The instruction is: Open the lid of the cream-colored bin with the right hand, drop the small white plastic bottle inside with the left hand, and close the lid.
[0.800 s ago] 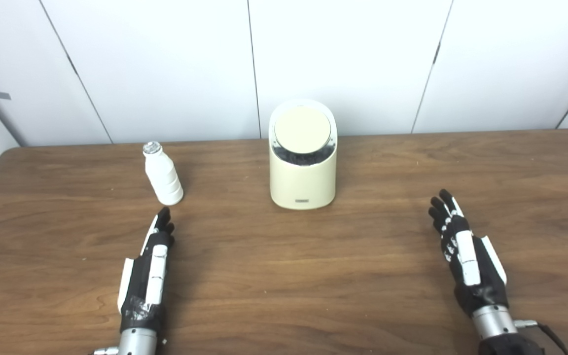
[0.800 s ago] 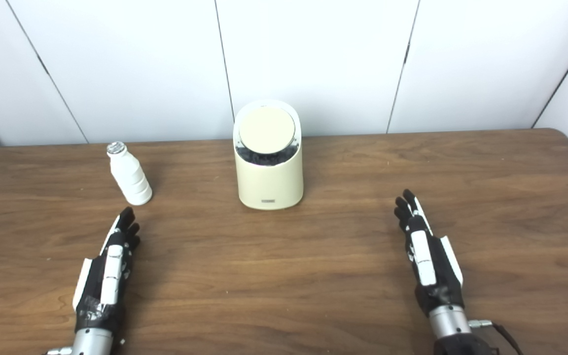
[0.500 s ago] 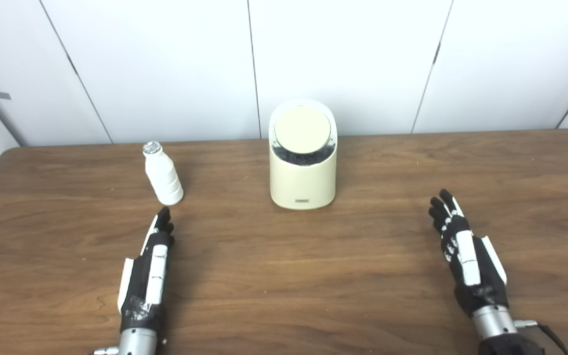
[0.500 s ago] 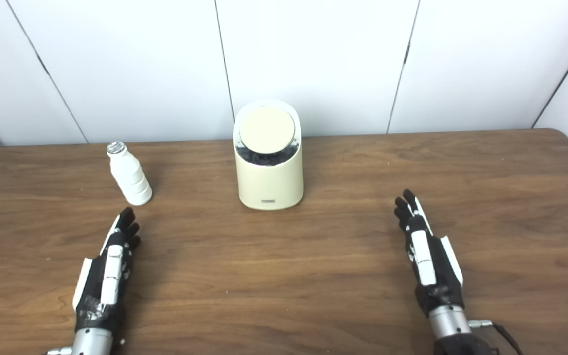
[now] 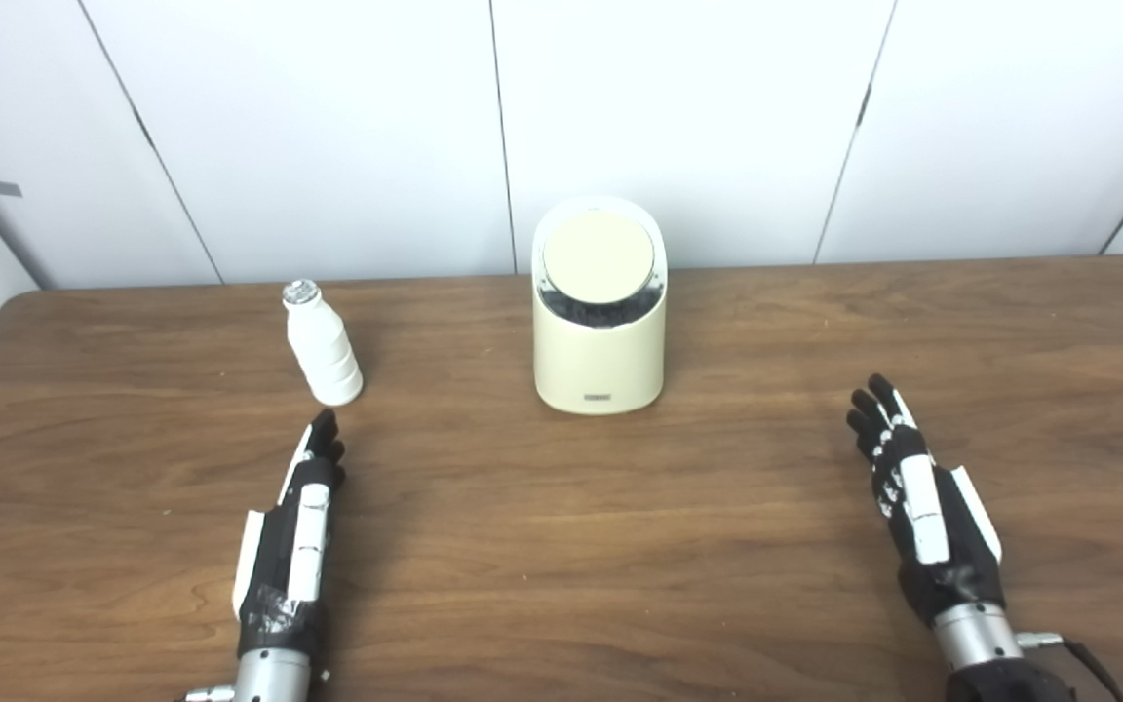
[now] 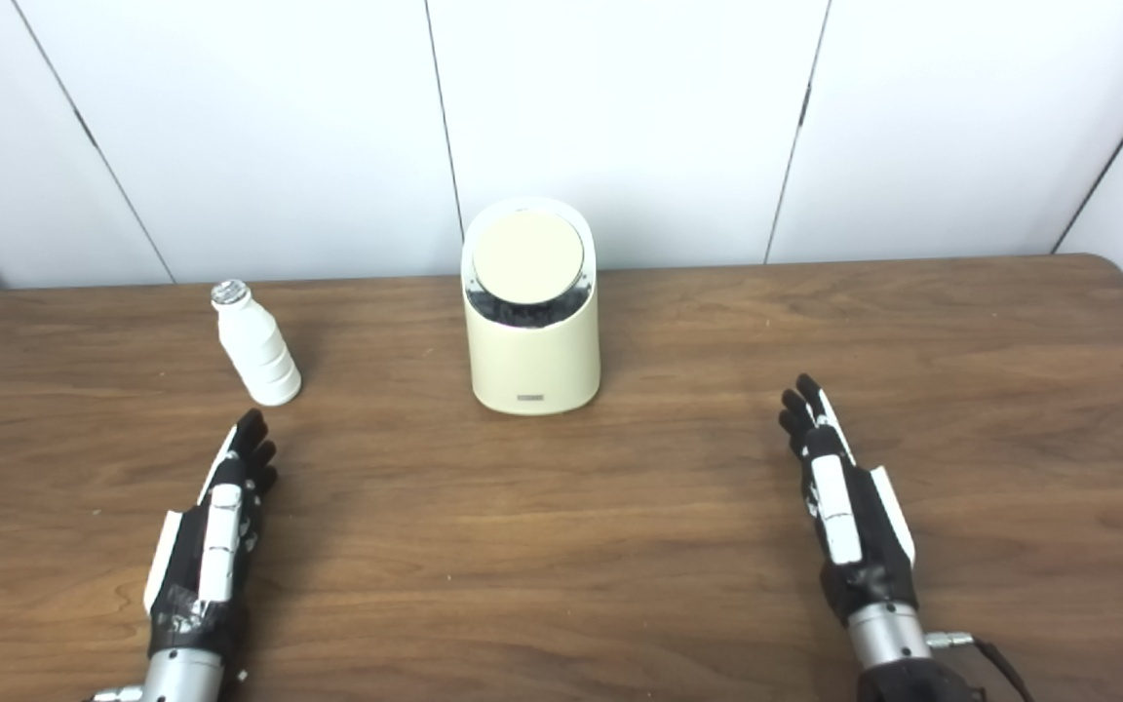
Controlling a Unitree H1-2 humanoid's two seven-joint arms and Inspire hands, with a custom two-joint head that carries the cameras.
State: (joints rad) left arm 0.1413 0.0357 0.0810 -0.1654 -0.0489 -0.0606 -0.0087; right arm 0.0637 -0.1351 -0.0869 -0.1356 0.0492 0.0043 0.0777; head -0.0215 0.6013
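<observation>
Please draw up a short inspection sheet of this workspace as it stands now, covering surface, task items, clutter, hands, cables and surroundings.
Surface: brown wood-grain table, with a few tiny pale specks.
Job's things: cream-colored bin upright near the table's back edge, its round lid closed; small white plastic bottle upright to the bin's left, apart from it.
Clutter: nothing seen.
Hands: left hand open, fingers extended, just short of the bottle and not touching it; right hand open, holding nothing, well right of the bin.
Cables: a dark cable at the right wrist.
Surroundings: white panelled wall behind the table.
</observation>
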